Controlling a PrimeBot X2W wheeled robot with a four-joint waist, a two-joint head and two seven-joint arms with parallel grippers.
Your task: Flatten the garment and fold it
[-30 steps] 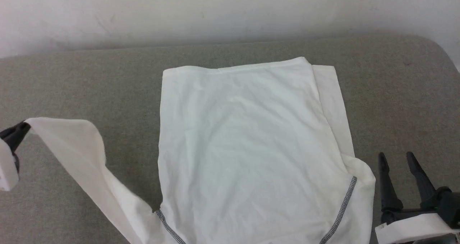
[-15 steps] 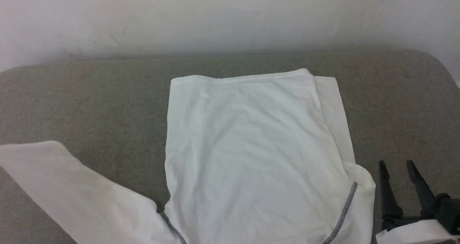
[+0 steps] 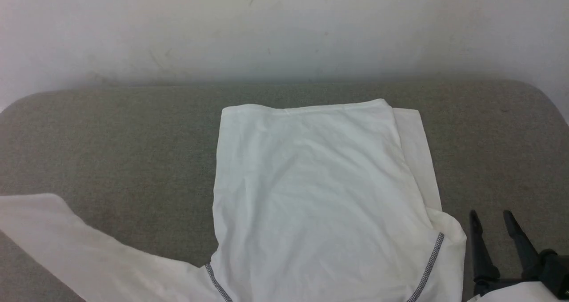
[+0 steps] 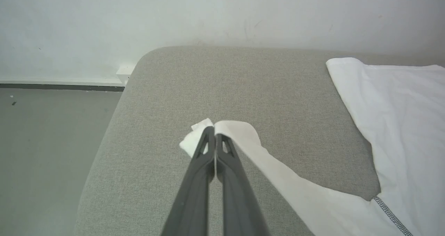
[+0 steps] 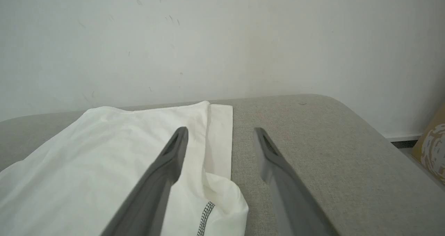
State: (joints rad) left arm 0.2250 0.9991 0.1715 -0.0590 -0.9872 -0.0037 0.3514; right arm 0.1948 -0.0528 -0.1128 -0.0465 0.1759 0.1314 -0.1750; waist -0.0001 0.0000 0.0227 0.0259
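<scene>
Left pincer [image 4: 214, 130] is clamped fully shut on the sleeve cuff [image 4: 240, 131] of the garment [image 3: 320, 195]. Only a small tuft of cloth pokes past the tips, so grip margin looks thin; a quick swing probably slips it out. From the tips the sleeve [image 4: 288, 184] runs back and right to the zigzag shoulder seam [image 4: 389, 213], cuff end apparently raised off the grey cushion [image 4: 243, 83]. The body lies flat further right and ahead. Right pincer [image 3: 490, 214] is wide open and holds nothing, sitting just right of the bunched shoulder [image 3: 449, 231]. Nothing pins the body, so too much pull likely drags or wrinkles it. Cushion edge is close on the left pincer's left, floor [image 4: 45, 152] beyond; release there and the cuff could hang off.
</scene>
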